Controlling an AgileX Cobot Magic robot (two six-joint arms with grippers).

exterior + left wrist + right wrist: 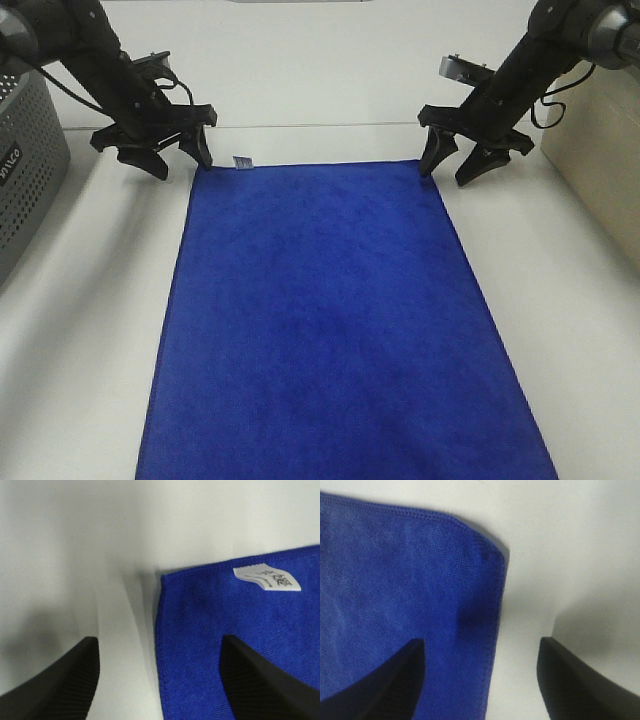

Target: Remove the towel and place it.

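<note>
Towel (330,320) lies flat; left gripper (183,165) and right gripper (447,175) gape astride its corners — contact unclear.

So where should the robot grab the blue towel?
Probably by its two far corners, from above. The towel lies flat, and the open left pincer and right pincer each straddle a side edge there, one finger over cloth, one over table.

Towel (330,320): was solid royal blue, with a matching blue stitched edge.
Tag (241,161): was white with small grey print.
Table (80,330): was plain white.
Left end effector (183,165): was black, with fine ribbing.
Right end effector (447,174): was black too.
Basket (25,160), left edge of the frame: was grey, patterned with small holes.
Box (600,150), right edge: was plain beige.
</note>
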